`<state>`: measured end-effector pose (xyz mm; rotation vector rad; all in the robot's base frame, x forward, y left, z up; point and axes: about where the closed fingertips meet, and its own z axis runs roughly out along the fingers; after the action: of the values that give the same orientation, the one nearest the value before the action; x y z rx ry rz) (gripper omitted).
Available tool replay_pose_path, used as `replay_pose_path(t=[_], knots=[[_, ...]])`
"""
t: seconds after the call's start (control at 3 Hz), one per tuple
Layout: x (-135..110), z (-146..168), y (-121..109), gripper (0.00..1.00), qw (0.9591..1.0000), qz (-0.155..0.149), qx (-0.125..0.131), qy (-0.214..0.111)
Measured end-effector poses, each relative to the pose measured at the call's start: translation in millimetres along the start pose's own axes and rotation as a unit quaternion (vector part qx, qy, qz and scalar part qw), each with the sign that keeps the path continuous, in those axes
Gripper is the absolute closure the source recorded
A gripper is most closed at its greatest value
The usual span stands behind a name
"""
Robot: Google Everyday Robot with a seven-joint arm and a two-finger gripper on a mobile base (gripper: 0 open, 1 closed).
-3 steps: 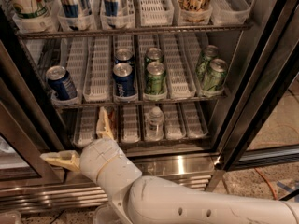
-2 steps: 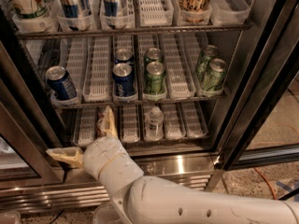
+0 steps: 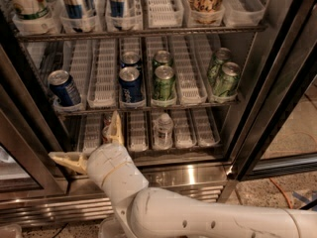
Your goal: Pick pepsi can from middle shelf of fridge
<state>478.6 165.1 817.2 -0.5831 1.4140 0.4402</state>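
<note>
White arm (image 3: 198,217) angled up-left — pincer (image 3: 82,134) fingers splayed wide apart.

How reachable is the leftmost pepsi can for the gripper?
Probably yes: the gripper, open, is below the pepsi can, which sits at the front of the shelf with nothing before it.

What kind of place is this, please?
Probably a shop or canteen: a commercial drinks fridge with glass doors, lane trays holding cans. The open gripper hangs below the middle shelf.
</note>
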Motion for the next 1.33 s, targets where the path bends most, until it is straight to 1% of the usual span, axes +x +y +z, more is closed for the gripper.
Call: replay_pose_path(t=[0.33,0.67,1.0,1.33], knots=[[-0.1,18.5,-8.6,0.0,0.9996,0.014,0.013,-0.021],[-7.3,48.6,-16.0,0.0,0.9995,0.007,0.013,-0.03],[-7.3,48.7,-16.0,0.0,0.9995,0.007,0.013,-0.03],[-7.3,48.7,-16.0,0.2,0.9995,0.007,0.013,-0.03]])
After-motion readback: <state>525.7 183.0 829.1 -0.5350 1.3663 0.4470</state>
